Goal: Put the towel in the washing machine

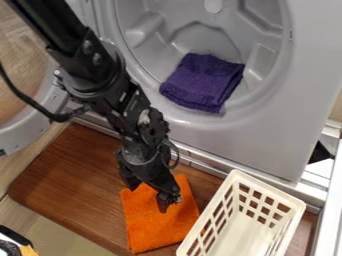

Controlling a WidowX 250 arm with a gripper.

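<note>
Brown board (67, 172) lay below the open front of the washer (267, 135), with a white basket (268, 187) at one side. On the board was the orange towel (157, 225), flat, and the gripper (147, 198) hung down over its upper part, jaws spread, with orange showing between them. Whether they touched the cloth I could not tell. A purple cloth (204, 82) sat inside the washer. The step in hand looked to be the grasp. Next, I judged, the jaws needed to go low enough to bunch a good fold, close, then lift it toward the drum.
</note>
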